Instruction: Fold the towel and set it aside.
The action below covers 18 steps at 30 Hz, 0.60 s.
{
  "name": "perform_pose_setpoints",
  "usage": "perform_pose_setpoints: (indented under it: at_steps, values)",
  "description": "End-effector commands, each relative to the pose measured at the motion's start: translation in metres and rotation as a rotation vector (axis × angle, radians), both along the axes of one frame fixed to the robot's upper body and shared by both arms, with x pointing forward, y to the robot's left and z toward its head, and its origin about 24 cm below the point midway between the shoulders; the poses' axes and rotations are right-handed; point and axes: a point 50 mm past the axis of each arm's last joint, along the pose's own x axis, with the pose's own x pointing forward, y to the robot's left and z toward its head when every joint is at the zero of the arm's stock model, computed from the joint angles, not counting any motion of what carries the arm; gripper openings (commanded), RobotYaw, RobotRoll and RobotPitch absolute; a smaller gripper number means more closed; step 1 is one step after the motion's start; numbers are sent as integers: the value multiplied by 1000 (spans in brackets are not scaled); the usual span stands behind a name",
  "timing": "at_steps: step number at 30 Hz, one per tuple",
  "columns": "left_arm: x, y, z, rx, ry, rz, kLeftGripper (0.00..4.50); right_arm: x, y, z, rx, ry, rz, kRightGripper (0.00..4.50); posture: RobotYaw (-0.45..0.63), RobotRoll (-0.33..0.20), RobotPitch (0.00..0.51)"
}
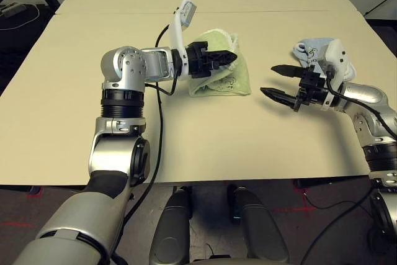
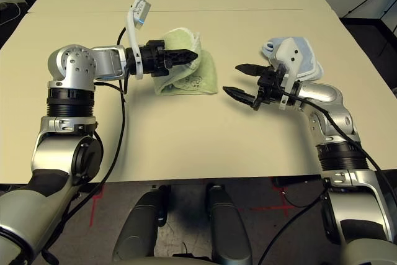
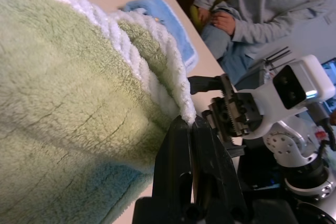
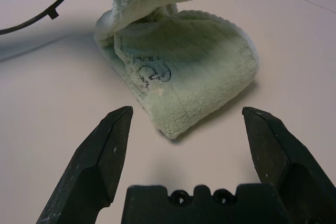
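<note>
Towel (image 1: 229,82): green, lifted at one edge off the table (image 1: 205,147)
Left gripper (image 1: 231,58): pinching its white edging
Right gripper (image 1: 273,80): spread wide, nearby

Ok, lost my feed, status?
Left gripper shut on light green terry towel, edge lifted. Right gripper open, apart. Nothing between.
</note>
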Motion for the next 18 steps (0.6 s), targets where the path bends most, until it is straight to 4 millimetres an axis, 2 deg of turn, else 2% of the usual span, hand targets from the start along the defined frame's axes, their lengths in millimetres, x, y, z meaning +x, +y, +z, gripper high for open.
perform_pose_setpoints:
  at_steps: [1,6,10,18]
  values:
    - [-1,-10,7,-7,-28,-25,27,-2,-2,-2,-12,0,-5,4500,69,0,179]
    - [-1,-16,10,0,-46,-48,27,-2,-3,-2,-16,0,-5,4500,69,0,179]
    - [0,-22,4,30,-43,-67,27,-3,-2,-3,-17,1,-5,4500,67,0,178]
    - [5,-31,-29,126,-17,-72,27,-2,-1,-3,-18,-2,-6,4500,60,0,177]
